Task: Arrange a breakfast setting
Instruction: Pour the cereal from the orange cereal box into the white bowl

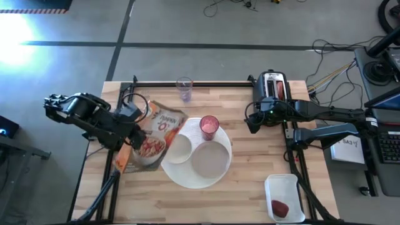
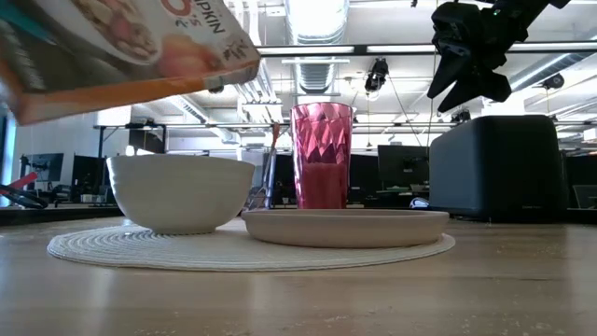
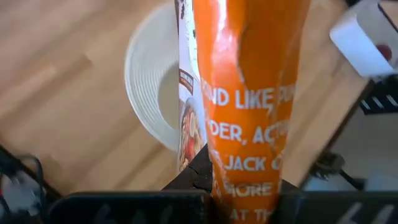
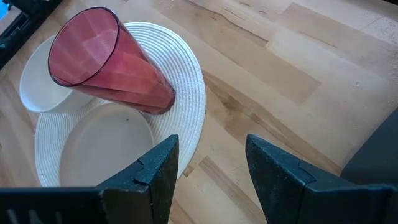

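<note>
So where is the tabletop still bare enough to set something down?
Bare wood lies between the round white woven placemat and the rectangular white tray, and along the front-left edge. It is crowded mid-table, where the left gripper holds an orange cereal bag by the small white bowl.

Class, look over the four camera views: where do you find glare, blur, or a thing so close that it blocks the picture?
High view: bright glare on the floor at upper left. Low view: ceiling lights blow out, and the cereal box looms large in the upper left corner. Left wrist view: the box, clamped by the left gripper, fills the middle and looks soft. Right wrist view: evenly lit; the pink tumbler is clear.
</note>
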{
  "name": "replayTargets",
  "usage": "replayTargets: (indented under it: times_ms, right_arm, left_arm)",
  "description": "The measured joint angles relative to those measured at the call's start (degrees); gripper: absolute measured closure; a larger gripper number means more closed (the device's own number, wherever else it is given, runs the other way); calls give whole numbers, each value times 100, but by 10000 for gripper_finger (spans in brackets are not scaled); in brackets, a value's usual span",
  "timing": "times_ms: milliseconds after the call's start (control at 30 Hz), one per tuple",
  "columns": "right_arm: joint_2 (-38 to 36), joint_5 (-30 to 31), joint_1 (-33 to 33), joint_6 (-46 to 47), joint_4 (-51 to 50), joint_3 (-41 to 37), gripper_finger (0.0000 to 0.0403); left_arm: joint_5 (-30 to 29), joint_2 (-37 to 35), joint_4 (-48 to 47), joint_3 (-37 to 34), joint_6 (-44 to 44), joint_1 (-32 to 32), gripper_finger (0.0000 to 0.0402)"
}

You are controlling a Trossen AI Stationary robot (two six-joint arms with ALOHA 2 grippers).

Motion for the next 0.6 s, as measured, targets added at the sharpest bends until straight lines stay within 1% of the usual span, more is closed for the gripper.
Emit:
replayTargets:
  times_ms: [400, 500, 600]
  right_arm:
    - [1, -1, 2, 0, 0, 0, 227]
    - [1, -1, 2, 0, 0, 0, 227]
    - [0, -2, 1, 0, 0, 0, 227]
  left_arm:
    - [1753, 35, 2, -34, -683, 2, 401]
    - [2094, 36, 2, -34, -854, 9, 401]
    - [2280, 60, 2, -38, -1067, 28, 401]
